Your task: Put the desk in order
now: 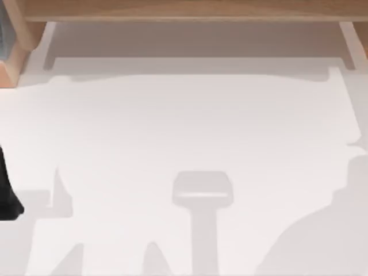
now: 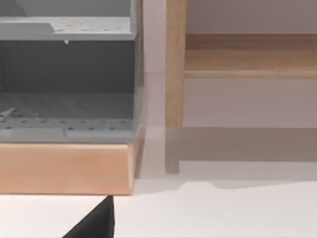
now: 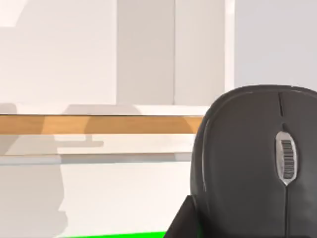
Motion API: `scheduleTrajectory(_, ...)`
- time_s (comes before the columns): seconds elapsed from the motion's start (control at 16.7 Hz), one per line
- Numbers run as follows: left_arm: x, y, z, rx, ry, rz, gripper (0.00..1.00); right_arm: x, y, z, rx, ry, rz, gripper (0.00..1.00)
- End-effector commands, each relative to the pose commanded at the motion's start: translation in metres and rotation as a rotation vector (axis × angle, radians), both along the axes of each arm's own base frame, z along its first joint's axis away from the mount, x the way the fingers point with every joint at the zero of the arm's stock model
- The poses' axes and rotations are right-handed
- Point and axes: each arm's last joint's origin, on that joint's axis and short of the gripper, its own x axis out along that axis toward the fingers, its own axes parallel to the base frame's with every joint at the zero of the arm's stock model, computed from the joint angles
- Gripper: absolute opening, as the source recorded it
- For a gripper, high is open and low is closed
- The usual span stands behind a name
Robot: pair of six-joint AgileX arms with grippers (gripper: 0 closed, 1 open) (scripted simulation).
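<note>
- At the top view's left edge, a dark part of the left arm (image 1: 8, 195) is seen over the worktop (image 1: 190, 126); its end effector's state cannot be told.
- The grey perforated tray (image 2: 67, 116) on the wooden shelf (image 2: 64, 166) should be kept clear of.
- A black mouse (image 3: 257, 163) sits close before the right wrist camera; whether it is gripped cannot be told, so it should be moved slowly and kept level.
</note>
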Motion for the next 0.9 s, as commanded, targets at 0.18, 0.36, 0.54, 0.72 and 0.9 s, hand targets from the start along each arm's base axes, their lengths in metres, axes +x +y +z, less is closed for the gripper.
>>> scheduleTrajectory(0.18,0.0,0.0,0.0,0.0,0.0,0.0,1.0,-0.028,-0.013,-0.029,0.021,0.067,-0.013,0.0)
scheduleTrajectory(0.36,0.0,0.0,0.0,0.0,0.0,0.0,1.0,-0.051,-0.02,-0.067,0.074,0.149,-0.017,0.0)
scheduleTrajectory(0.54,0.0,0.0,0.0,0.0,0.0,0.0,1.0,-0.069,-0.021,-0.105,0.139,0.225,-0.014,0.0)
scheduleTrajectory(0.72,0.0,0.0,0.0,0.0,0.0,0.0,1.0,-0.08,-0.019,-0.13,0.191,0.278,-0.008,0.0)
scheduleTrajectory(0.9,0.0,0.0,0.0,0.0,0.0,0.0,1.0,-0.083,-0.018,-0.138,0.207,0.294,-0.006,0.0)
